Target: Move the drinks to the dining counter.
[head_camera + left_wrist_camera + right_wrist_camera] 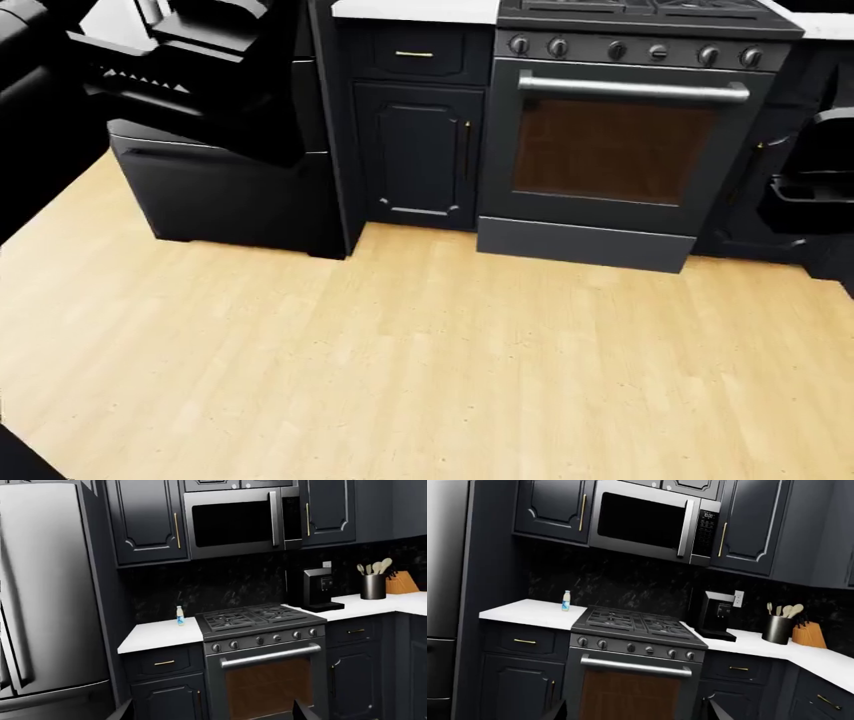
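Facing the stove (627,130), both hands hang spread, empty.

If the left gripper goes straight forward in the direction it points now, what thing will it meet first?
Probably the stove: the left wrist view looks toward its oven door and burners. Nothing seems to stand before it, though depth is unclear. The cream bottle stands off to the side on the white counter.

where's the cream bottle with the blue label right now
The small cream bottle with blue label and cap stands upright on the white countertop, beside the black gas stove, between stove and steel fridge.
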Robot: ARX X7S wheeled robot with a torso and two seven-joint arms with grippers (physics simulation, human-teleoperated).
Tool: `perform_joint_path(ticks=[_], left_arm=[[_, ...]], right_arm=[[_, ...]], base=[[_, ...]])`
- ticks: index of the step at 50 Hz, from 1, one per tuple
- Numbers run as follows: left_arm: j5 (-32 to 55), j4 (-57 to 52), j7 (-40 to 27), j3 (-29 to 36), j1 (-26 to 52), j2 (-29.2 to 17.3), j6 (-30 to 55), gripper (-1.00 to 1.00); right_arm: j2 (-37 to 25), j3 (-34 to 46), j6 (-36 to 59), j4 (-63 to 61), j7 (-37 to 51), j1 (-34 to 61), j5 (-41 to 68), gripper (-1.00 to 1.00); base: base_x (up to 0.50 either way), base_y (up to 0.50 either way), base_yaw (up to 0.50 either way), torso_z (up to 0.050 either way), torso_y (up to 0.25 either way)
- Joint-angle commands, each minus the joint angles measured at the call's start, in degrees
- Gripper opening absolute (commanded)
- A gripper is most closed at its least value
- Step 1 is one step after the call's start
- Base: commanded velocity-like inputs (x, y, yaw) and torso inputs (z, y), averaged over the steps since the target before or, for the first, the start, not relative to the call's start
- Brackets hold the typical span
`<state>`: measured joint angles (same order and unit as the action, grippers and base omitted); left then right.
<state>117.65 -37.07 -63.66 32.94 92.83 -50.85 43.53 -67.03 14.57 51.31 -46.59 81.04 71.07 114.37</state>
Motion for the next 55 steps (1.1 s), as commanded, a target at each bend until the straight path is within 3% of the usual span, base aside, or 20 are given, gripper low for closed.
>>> perform_joint_path(ticks=[1, 19, 40, 47, 55], left_arm=[[-0.34, -1.44, 0.83, -1.42, -2.38, -2.74, -0.94, 1.00], [-1.49, -3.90, 3.18, -5.20, -8.56, -8.78, -4.16, 1.00], [-1.66, -3.84, 3.38, -5.43, -8.89, -8.93, -4.38, 1.00], [-1.96, -3.78, 3.34, -5.26, -8.86, -8.66, -4.24, 1.00], [-2.58, -3.75, 3.47, -5.12, -9.34, -8.30, -4.38, 1.00]], right_arm=[[4.01, 2.52, 0.60, 0.80, 0.24, 1.74, -1.52, 1.00], [8.87, 5.01, 1.13, 1.72, -1.29, 1.42, -5.60, 1.00], [11.01, 6.72, 1.57, 2.35, -1.65, 1.97, -7.55, 1.00], [11.72, 6.61, 1.00, 2.77, -3.50, 0.81, -8.52, 1.00], [12.30, 7.76, 1.62, 3.34, -2.56, 1.64, -8.58, 1.00]], base=[[-0.16, -0.03, -0.50, 0.000, 0.000], [-0.17, -0.02, -0.50, 0.000, 0.000], [-0.16, 0.00, -0.49, 0.000, 0.000], [0.02, 0.00, 0.00, 0.000, 0.000], [0.49, -0.04, 0.00, 0.000, 0.000]])
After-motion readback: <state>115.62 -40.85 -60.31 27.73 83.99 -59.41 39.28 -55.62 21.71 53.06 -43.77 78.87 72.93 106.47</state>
